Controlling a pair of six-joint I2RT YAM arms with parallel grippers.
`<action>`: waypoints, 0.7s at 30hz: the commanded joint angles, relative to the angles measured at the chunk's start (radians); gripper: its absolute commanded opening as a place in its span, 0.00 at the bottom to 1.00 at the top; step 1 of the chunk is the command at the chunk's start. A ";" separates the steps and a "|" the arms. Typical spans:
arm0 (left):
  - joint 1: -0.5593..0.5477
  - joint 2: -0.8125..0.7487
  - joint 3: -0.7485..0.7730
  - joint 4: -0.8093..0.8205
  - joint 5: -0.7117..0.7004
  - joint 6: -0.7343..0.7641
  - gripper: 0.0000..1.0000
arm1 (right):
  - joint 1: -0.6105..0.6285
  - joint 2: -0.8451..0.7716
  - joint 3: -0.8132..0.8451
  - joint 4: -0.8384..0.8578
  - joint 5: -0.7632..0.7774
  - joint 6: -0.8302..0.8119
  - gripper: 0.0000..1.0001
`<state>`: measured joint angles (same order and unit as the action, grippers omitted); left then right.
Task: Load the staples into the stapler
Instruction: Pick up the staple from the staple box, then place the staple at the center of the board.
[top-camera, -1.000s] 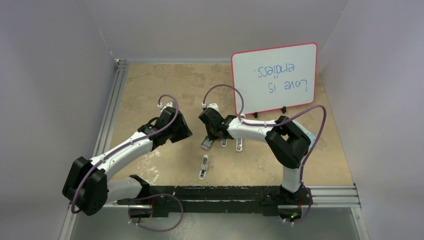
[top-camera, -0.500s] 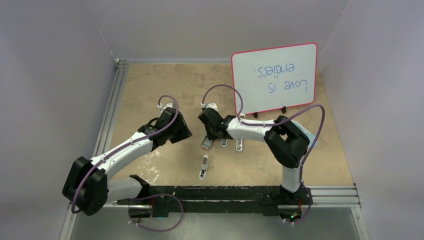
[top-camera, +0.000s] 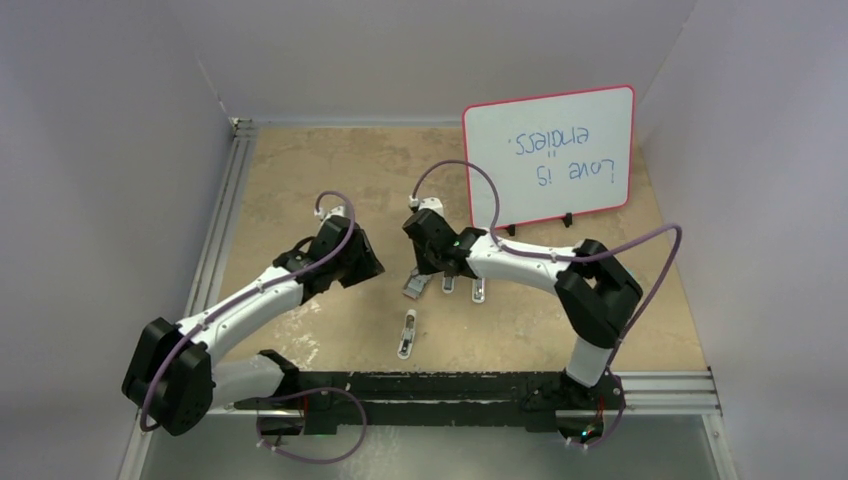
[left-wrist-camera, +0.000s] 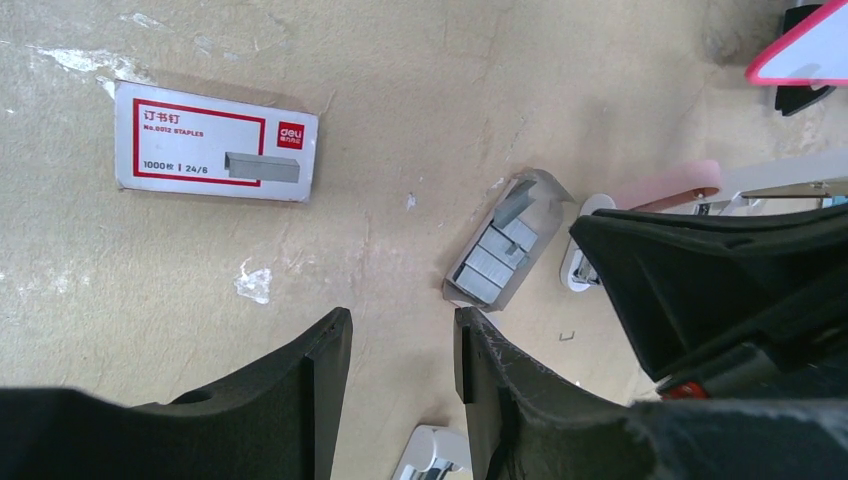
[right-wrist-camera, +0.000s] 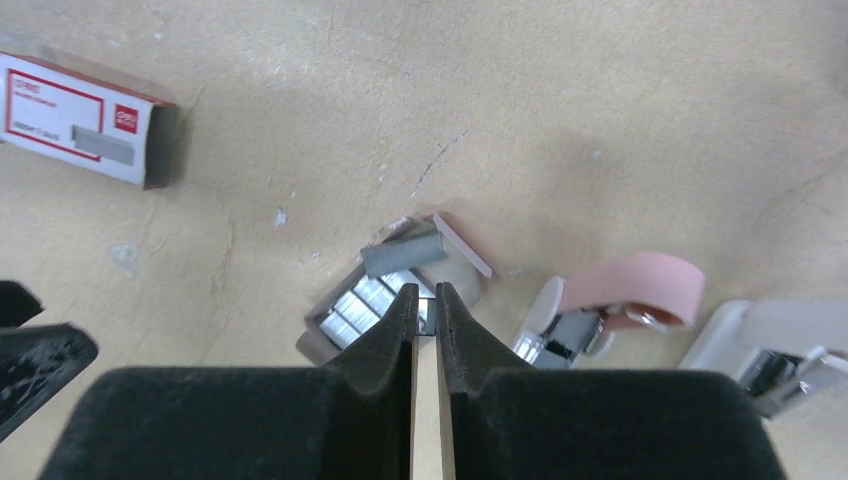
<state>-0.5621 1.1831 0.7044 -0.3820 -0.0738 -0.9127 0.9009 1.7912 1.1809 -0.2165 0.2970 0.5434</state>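
The staples (right-wrist-camera: 360, 300) lie as silvery strips in a small grey tray (left-wrist-camera: 470, 292), also seen at the tray (top-camera: 414, 288). One grey strip (right-wrist-camera: 402, 253) rests askew on the tray's far rim. My right gripper (right-wrist-camera: 425, 290) is raised above the tray, its jaws nearly together with a silvery strip pinched between the tips. The pink stapler (right-wrist-camera: 625, 290) lies just right of the tray. My left gripper (left-wrist-camera: 400, 318) hovers open left of the tray, with nothing between its fingers.
The red-and-white staple box (left-wrist-camera: 215, 140) lies on the table to the left. A white stapler (right-wrist-camera: 760, 340) sits right of the pink one, and another (top-camera: 406, 335) lies nearer the arm bases. A whiteboard (top-camera: 550, 158) stands at the back right.
My right gripper's jaws have closed and risen above the tray, and the right arm's elbow has swung out to the right. The left arm has not moved.
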 joint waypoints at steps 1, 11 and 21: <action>0.010 -0.040 -0.012 0.038 0.031 0.020 0.42 | -0.003 -0.102 -0.038 -0.047 0.040 0.054 0.10; 0.009 -0.111 0.003 0.009 0.041 0.040 0.42 | 0.136 -0.209 -0.122 -0.245 0.102 0.280 0.11; 0.009 -0.327 0.116 -0.137 -0.165 0.116 0.42 | 0.286 -0.108 -0.045 -0.639 0.258 0.613 0.11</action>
<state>-0.5606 0.9401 0.7422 -0.4942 -0.1349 -0.8577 1.1503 1.6600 1.0752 -0.6109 0.4465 0.9653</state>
